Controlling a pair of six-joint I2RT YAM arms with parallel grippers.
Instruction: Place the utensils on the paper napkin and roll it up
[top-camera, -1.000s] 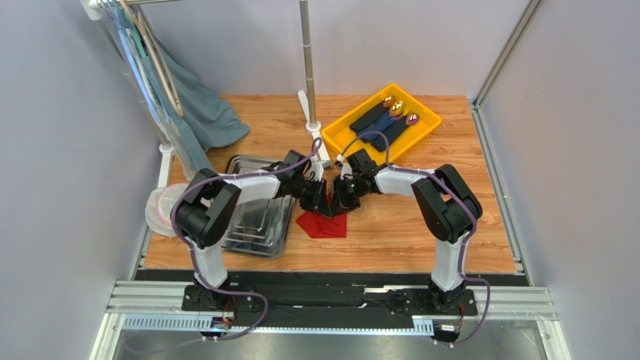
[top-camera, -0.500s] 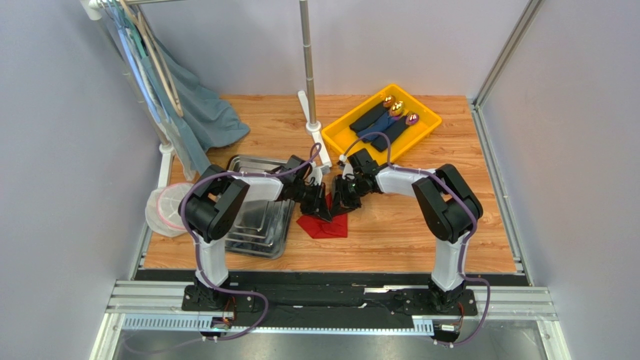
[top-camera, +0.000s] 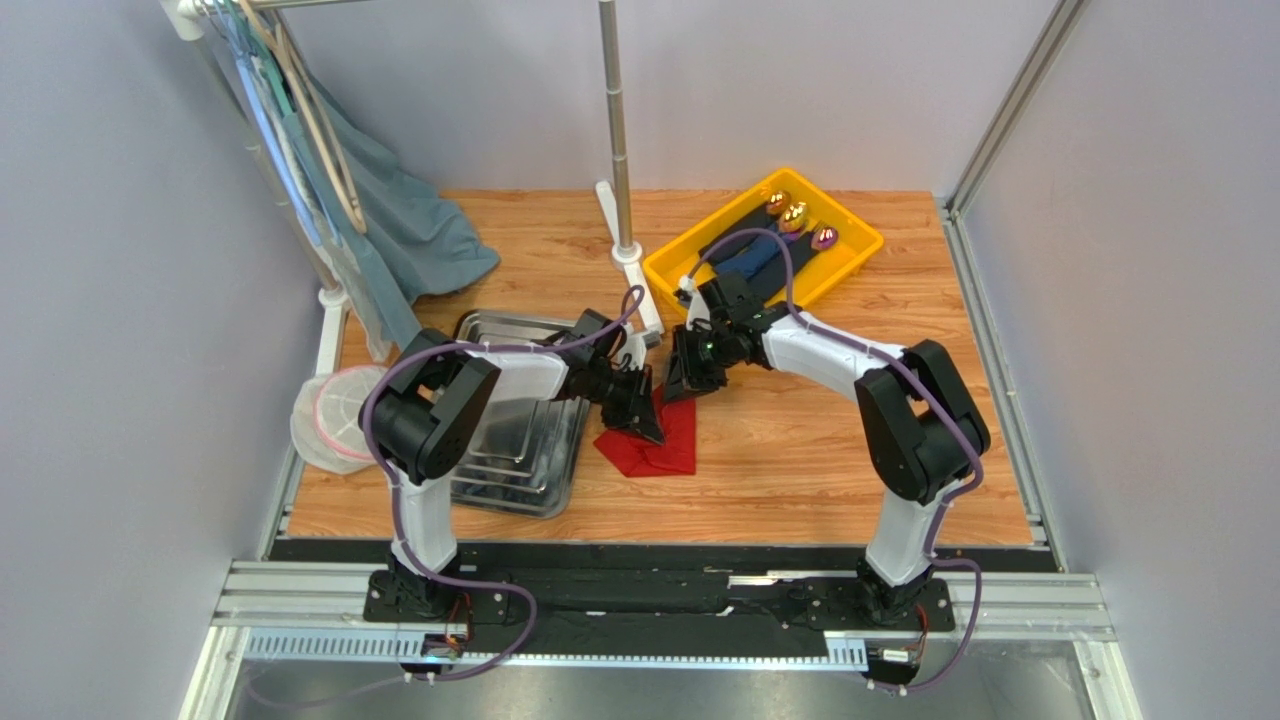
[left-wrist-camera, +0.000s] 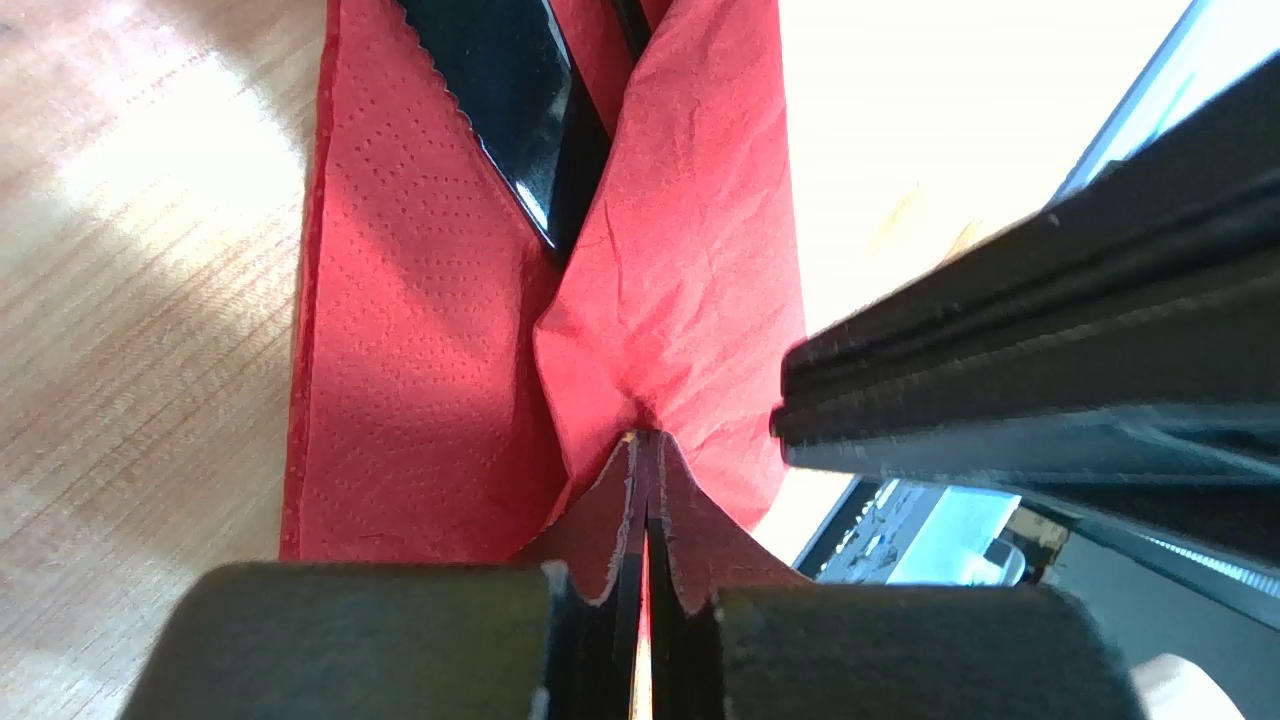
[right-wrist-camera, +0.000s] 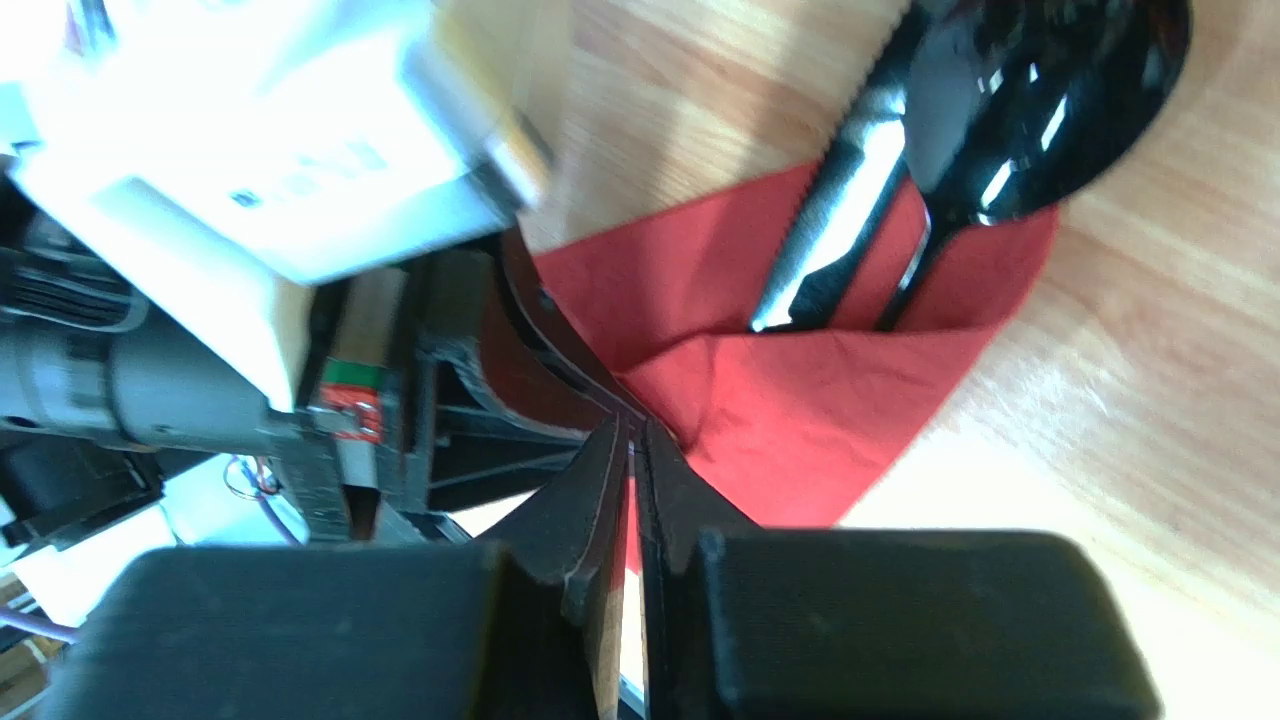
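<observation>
The red paper napkin (top-camera: 654, 447) lies on the wooden table between both arms, with one flap folded over the black utensils. In the right wrist view the napkin (right-wrist-camera: 812, 390) covers the handles of a black knife (right-wrist-camera: 842, 210) and a black spoon (right-wrist-camera: 1052, 90). The left wrist view shows the knife blade (left-wrist-camera: 511, 105) poking out of the napkin (left-wrist-camera: 421, 330). My left gripper (left-wrist-camera: 646, 443) is shut on a raised fold of the napkin. My right gripper (right-wrist-camera: 631, 438) is shut above the napkin. In the top view the two grippers (top-camera: 649, 417) (top-camera: 679, 378) nearly touch.
A yellow tray (top-camera: 691, 278) with dark rolled napkins and shiny utensil heads stands at the back right. Stacked steel trays (top-camera: 511, 450) sit left of the napkin. A white pole stand (top-camera: 616, 165), hanging cloth (top-camera: 406, 225) and a white bowl (top-camera: 328, 420) are at the back and left.
My right gripper has risen and moved slightly back, its elbow swinging right. The pinched napkin fold has stayed down. My left gripper has stayed almost in place.
</observation>
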